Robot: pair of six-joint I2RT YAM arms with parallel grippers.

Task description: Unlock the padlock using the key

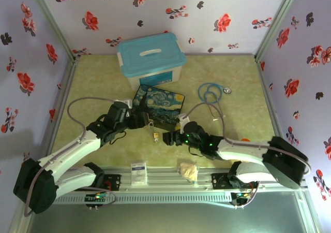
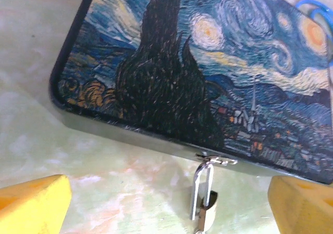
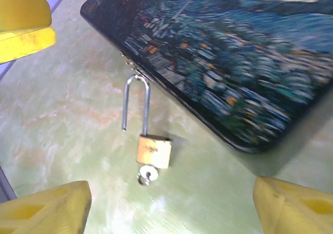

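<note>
With both arms' jaws spread, the small, rigid, slippery padlock (image 3: 154,151) looks best pinched across its flat brass sides.

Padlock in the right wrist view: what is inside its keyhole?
The key is in the padlock: its round head pokes out below the brass body, while its blade is covered inside.

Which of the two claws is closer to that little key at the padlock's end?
Right, by a little. The right gripper sits just right of the key at the padlock's bottom end; the left gripper is farther, up-left beside the shackle.
</note>
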